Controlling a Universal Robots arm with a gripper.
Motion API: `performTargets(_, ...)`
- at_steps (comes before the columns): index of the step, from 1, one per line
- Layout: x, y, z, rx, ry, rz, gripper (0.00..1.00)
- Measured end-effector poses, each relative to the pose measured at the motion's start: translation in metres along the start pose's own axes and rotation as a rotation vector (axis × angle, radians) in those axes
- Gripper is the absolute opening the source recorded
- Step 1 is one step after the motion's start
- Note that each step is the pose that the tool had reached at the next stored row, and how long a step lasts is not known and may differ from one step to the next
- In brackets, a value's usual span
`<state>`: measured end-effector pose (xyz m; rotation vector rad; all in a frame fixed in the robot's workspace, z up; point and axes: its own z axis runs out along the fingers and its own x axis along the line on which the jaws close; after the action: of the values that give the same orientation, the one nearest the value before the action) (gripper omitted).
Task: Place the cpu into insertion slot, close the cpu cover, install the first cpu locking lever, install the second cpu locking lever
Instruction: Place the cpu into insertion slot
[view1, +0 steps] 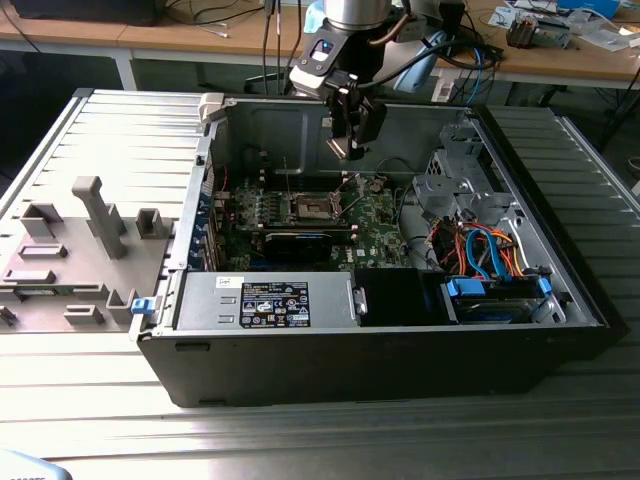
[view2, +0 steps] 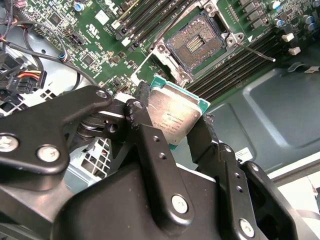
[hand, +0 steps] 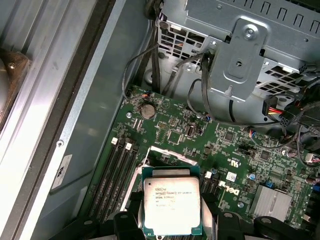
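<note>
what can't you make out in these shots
- Exterior view: what the gripper holds, and the socket's pins, too small.
- First wrist view: the socket, mostly hidden behind the cpu.
- Second wrist view: the cpu's lower edges, covered by the fingers.

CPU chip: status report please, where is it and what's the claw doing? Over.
Gripper shut on the cpu, held above the motherboard. Insertion slot uncovered, no chip in it. Nothing seen lying across the slot.

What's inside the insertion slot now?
Nothing: the insertion slot shows its bare dark contact field. The cpu, in the jaws of the gripper, partly hides it in the first wrist view.
</note>
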<state>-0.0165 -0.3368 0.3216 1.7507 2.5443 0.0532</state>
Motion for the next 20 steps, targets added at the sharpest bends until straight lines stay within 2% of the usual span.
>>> performTargets(20,0.0,0.0,0.0008,0.0004,-0.0011,0.018,0.55)
